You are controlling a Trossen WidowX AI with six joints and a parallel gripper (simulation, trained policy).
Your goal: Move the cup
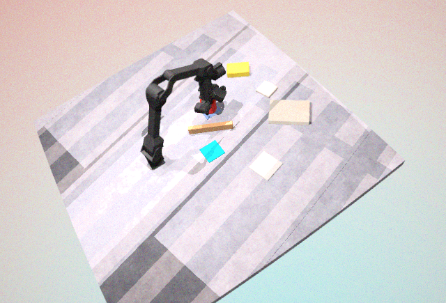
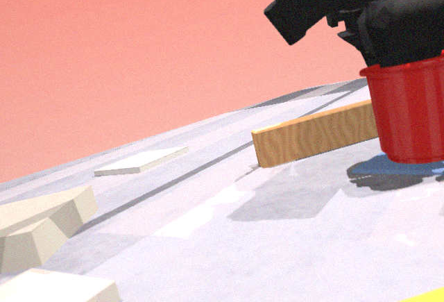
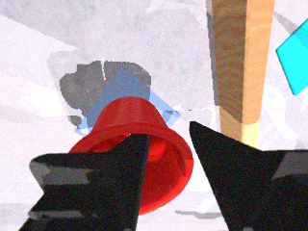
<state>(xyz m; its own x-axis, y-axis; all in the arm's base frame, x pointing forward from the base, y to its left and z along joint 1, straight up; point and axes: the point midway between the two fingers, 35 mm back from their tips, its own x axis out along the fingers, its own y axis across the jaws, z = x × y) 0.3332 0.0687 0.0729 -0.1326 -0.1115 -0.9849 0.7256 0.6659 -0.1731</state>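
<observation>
— Item one, the cup: where do you have it?
— Your red cup (image 1: 213, 106) (image 2: 408, 112) (image 3: 131, 115) is on the blue pad (image 1: 208, 116) (image 2: 376, 165) (image 3: 122, 84), mouth up, near the wooden bar (image 1: 210, 127) (image 2: 315, 133) (image 3: 241, 63). The other pad, cyan (image 1: 212, 151) (image 3: 297, 60), lies beyond that bar.
— Item two, the gripper (image 1: 208, 106) (image 3: 169, 125)?
— Parted partway, pinching nothing. In your wrist view one finger crosses the cup's mouth; the other stands outside the rim. Whether either touches, you cannot tell.
— Item three, handling?
— Presumably light, stiff-walled and smooth, so liable to slip; the loose marbles would shift if you tilt it. Best hold: one finger inside, one outside, well down the wall below the flared lip, squeezed gently. Lift it level, high enough to pass the bar. A finger pressing on the rim could tip it.
</observation>
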